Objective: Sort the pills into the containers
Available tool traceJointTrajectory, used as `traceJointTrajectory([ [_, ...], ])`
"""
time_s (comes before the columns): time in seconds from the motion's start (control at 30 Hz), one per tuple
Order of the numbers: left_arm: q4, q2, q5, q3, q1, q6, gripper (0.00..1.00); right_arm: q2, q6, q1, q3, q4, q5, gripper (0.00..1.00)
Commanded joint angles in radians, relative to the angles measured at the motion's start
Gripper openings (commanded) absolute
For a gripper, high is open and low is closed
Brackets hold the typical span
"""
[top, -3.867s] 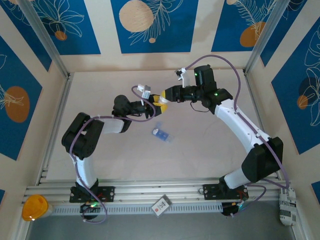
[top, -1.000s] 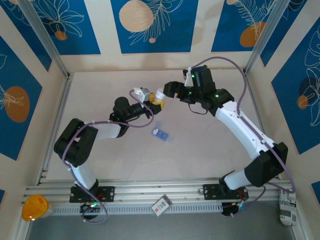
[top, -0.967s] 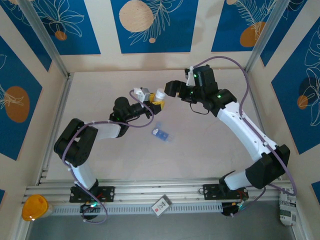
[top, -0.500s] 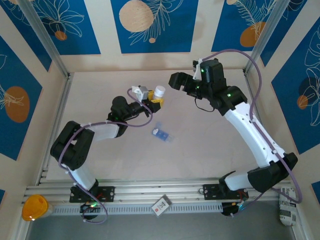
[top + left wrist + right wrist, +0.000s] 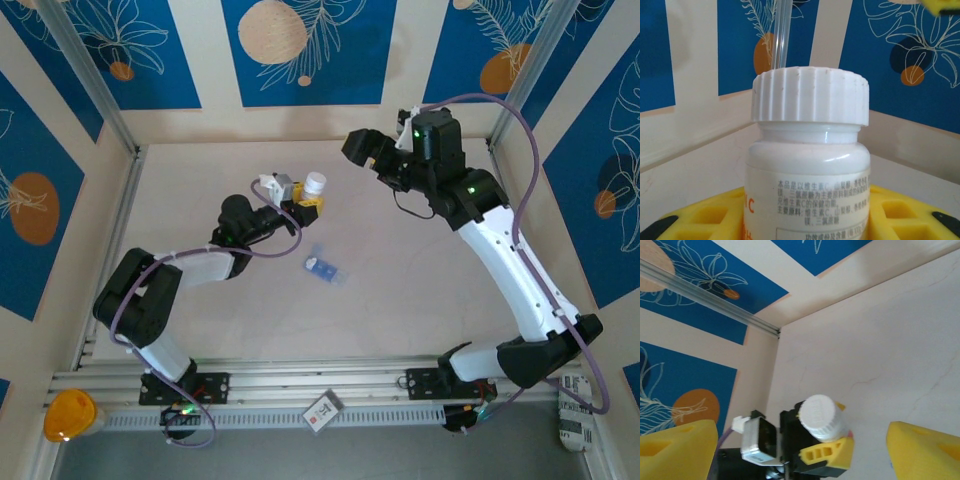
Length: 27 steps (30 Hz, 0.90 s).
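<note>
1. A translucent blue pill box (image 5: 323, 268) is seen lying on the worktop (image 5: 400, 330), untouched; whether its lids are open cannot be told.
2. Beyond the pill box, well apart from it, a white-capped bottle (image 5: 315, 186) is clamped upright in the left pincer (image 5: 306, 203); the cap is on.
3. Farther beyond the pill box and to its right, the right pincer (image 5: 359, 147) is held wide apart, gripping nothing.
4. If the cap is twisted against a weak clamp, the bottle could be spun or tipped; pills could then be scattered away from the pill box.
</note>
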Motion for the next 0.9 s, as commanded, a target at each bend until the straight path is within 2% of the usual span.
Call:
traceJointTrajectory([
  [0.0, -0.004, -0.044, -0.019, -0.010, 0.001, 0.030, 0.00, 0.020, 0.038, 0.009, 0.041, -0.002, -0.048, 0.87],
  [0.7, 0.015, -0.055, -0.008, -0.021, 0.003, 0.001, 0.00, -0.024, -0.009, 0.083, 0.050, 0.005, -0.030, 0.86],
  [0.87, 0.020, -0.056, 0.003, -0.017, 0.003, -0.018, 0.00, -0.022, -0.057, 0.088, 0.040, -0.015, 0.026, 0.86],
])
